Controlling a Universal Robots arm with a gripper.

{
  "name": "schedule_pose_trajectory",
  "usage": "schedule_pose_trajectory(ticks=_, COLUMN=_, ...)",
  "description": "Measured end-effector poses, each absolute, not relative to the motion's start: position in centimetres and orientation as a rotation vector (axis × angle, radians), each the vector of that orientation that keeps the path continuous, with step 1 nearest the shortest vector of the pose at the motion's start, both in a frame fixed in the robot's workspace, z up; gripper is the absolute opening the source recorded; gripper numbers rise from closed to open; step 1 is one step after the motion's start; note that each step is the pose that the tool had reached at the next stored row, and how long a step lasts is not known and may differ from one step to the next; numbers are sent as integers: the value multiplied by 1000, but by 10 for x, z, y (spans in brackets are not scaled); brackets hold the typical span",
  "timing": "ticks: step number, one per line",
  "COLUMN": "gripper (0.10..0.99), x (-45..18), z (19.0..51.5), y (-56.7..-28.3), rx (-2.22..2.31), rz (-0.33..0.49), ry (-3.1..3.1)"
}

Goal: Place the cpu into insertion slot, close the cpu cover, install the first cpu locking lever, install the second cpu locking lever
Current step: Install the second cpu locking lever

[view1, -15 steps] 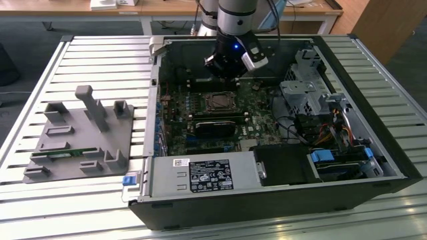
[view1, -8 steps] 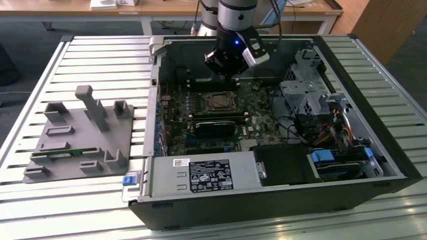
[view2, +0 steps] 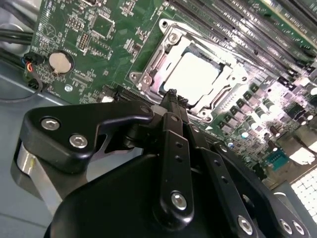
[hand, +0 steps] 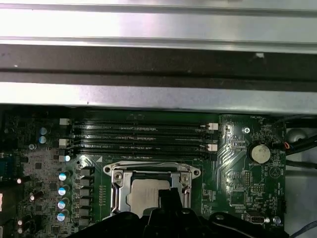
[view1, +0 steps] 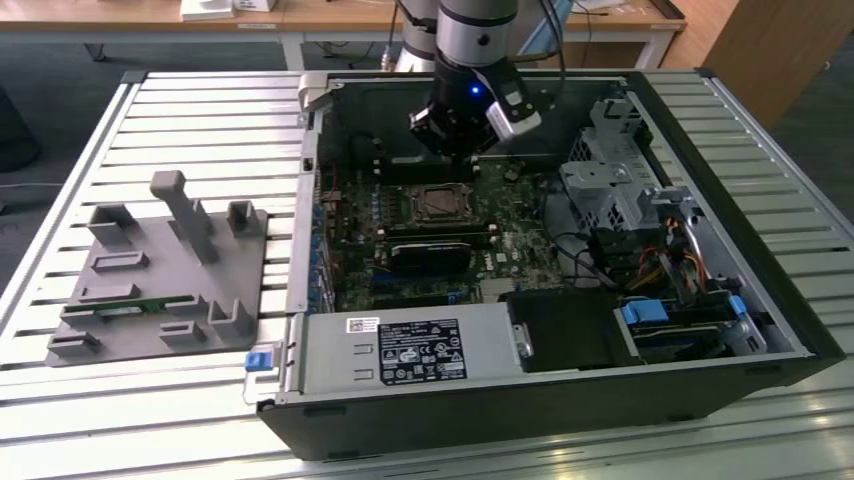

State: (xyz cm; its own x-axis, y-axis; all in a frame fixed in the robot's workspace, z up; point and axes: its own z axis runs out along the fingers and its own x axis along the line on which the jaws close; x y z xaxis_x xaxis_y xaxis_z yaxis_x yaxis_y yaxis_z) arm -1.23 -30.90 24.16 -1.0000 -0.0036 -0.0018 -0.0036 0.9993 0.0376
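The cpu [view2: 194, 74] shows its pale silver top and lies flat in the insertion slot [view1: 438, 203] on the green board. The cpu cover [view2: 148, 69], a silvery frame, lies down around the chip, which shows through its cut-out. In the first wrist view the cpu [hand: 143, 194] and the cpu cover [hand: 117, 187] sit just beyond the black fingers. My gripper [view2: 172, 94] hovers a little above the socket's edge, its fingers shut together with nothing between them. In the exterior view the gripper [view1: 454, 152] hangs over the board just behind the slot. I cannot tell how the locking levers stand.
Long black memory slots [hand: 143, 136] run beside the socket. A coin cell [view2: 60, 61] and cables lie on the board's other side. The open case wall [view1: 310, 200], drive cage [view1: 607, 190] and power supply [view1: 414, 350] ring the board. A grey fixture [view1: 160, 270] stands on the slatted table.
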Motion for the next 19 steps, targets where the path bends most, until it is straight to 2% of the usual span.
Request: schedule_pose_trajectory(ticks=19, gripper=106, x=-12, z=240, y=-342, rx=-5, rz=59, ry=3140)
